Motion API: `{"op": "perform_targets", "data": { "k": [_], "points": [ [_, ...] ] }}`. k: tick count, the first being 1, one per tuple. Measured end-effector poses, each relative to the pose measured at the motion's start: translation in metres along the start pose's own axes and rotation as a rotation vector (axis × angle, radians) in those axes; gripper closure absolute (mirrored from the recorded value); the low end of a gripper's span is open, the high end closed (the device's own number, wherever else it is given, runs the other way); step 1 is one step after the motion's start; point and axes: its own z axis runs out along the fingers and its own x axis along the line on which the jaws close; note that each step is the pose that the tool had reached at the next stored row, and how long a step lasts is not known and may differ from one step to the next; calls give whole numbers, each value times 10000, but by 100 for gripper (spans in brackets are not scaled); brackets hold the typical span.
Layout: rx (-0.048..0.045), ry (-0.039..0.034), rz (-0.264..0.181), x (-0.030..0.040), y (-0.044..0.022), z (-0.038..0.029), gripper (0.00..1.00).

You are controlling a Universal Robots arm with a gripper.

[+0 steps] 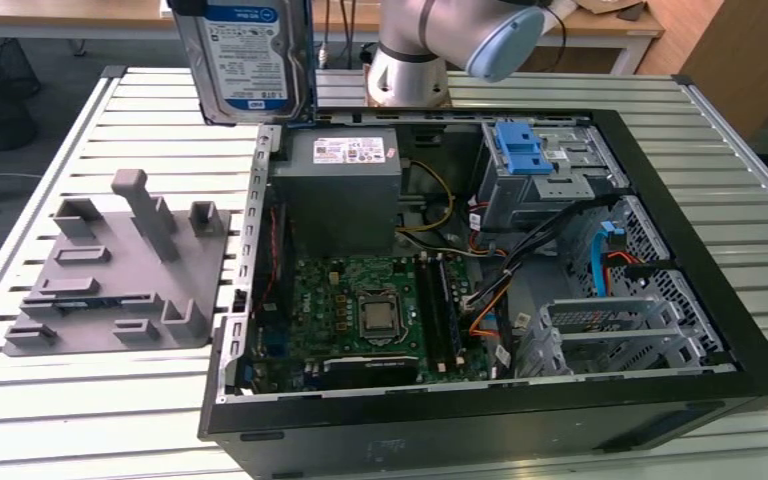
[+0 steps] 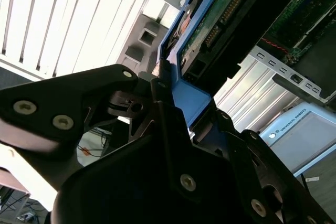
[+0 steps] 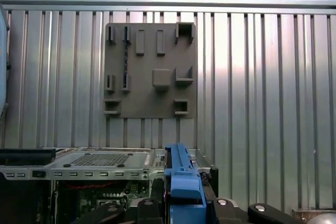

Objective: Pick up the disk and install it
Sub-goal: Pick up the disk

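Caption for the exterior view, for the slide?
Silver rectangular disk with blue-and-white label held upright, raised near open black computer case on slatted metal table.

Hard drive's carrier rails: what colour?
Blue. The plastic carrier rails framing the flat silver hard drive show best in the second wrist view.

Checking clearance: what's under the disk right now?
In the first wrist view the disk, clamped in the pincer, hangs over the edge of the case, with slatted table beside it. What lies straight beneath is covered by the disk itself.
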Motion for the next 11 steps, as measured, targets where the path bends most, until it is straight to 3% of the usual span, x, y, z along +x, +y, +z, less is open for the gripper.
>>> {"op": "perform_targets", "data": {
  "k": [3, 6, 11],
  "points": [
    [1, -1, -1, 56, -2, 0, 64],
    [0, 0, 0, 67, -15, -1, 64],
    [-7, 0, 1, 68, -132, -6, 64]
  ]
}}
